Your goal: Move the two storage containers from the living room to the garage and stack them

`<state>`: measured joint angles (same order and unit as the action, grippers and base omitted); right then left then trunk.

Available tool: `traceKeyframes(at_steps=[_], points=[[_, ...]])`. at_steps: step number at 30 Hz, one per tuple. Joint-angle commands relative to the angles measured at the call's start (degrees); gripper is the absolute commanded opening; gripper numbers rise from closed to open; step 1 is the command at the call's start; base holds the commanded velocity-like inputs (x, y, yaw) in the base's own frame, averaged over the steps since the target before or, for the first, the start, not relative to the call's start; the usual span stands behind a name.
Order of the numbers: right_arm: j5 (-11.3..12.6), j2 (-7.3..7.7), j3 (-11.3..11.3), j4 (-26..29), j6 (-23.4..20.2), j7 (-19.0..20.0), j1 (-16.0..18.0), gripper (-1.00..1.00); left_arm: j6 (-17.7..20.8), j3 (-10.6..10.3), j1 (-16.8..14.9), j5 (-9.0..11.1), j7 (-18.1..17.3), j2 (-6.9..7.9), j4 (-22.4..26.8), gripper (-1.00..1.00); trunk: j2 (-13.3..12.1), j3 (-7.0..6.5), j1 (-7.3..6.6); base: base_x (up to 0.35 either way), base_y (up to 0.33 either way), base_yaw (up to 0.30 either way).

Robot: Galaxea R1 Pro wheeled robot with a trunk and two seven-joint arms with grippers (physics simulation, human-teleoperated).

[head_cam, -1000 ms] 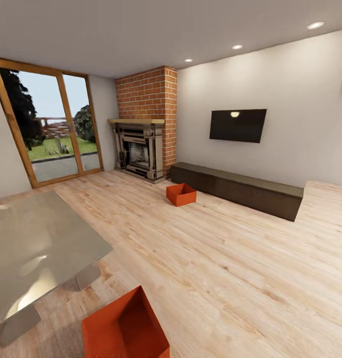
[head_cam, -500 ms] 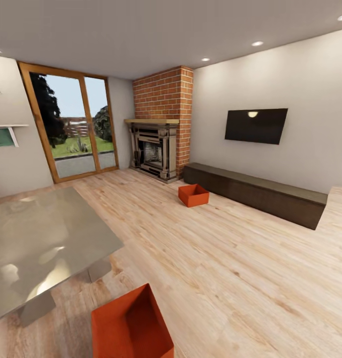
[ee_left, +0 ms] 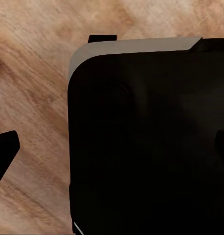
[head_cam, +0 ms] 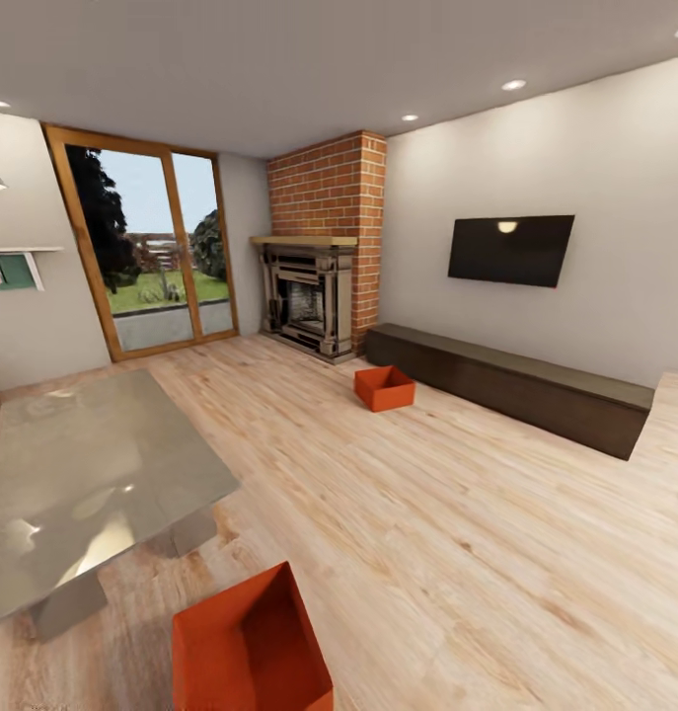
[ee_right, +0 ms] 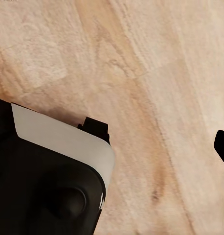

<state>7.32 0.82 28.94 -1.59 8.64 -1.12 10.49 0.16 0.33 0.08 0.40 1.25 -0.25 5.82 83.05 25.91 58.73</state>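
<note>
Orange-red, the nearer storage container (head_cam: 250, 647) sits on the light wood-plank floor (head_cam: 457, 523) at the bottom edge of the head view, one corner turned toward the fireplace; its lower end is cut off by the frame, so its long axis cannot be told. Just beside it stands the glass coffee table (head_cam: 82, 484). The farther storage container (head_cam: 385, 387) lies on the planks well apart from the first, near the end of the long dark brown bench (head_cam: 506, 385) and in front of the red brick fireplace (head_cam: 314, 296); it sits skewed to the bench. Both open upward. A dark screen (head_cam: 511, 250) hangs above the bench.

Both wrist views look down on planks past dark robot bodywork; whether either pincer is apart or together cannot be told.
</note>
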Motion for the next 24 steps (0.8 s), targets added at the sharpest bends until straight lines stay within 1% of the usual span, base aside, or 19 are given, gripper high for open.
traceKeyframes(at_steps=[1, 24], points=[[0.59, -0.03, 0.5, -0.17, 0.34, -0.02, 0.06, 1.0, 0.02, 0.02, 0.01, 0.04, 0.14, -0.01, 0.07, 1.0, 0.03, 0.05, 0.0, 0.0, -0.002, 0.248], [0.59, -0.03, 0.48, -0.17, 0.33, -0.02, 0.06, 1.0, 0.02, 0.02, 0.01, 0.04, 0.11, -0.01, 0.07, 1.0, 0.03, 0.05, 0.0, 0.0, -0.001, 0.269]])
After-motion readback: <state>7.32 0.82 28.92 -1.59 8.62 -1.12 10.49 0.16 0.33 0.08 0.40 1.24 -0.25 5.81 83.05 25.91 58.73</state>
